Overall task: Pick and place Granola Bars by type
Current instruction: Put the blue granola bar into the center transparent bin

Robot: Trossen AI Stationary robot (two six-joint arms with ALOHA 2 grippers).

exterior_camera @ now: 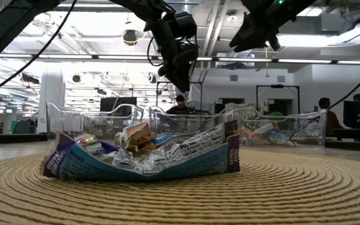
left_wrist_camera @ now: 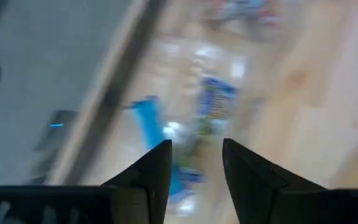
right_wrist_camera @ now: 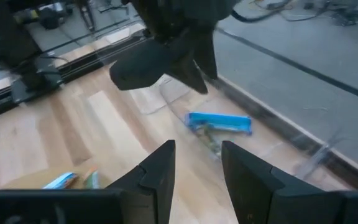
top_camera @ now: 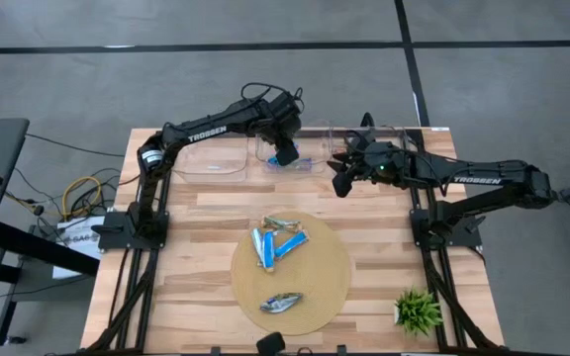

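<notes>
While a few Granola Bars (top_camera: 277, 240) were left on the round mat (top_camera: 332, 282), some already sat in the bins (top_camera: 295, 163), with the left gripper (left_wrist_camera: 196, 163) and right gripper (right_wrist_camera: 197, 163) both open, empty, hovering there.

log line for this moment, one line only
left gripper: open, empty, over middle bin | right gripper: open, empty, beside it | blue bar: in bin | disc: bars left

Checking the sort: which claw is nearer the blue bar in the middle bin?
Left. The left claw hovers directly over the blue bar; the right claw sits off beside it.
</notes>
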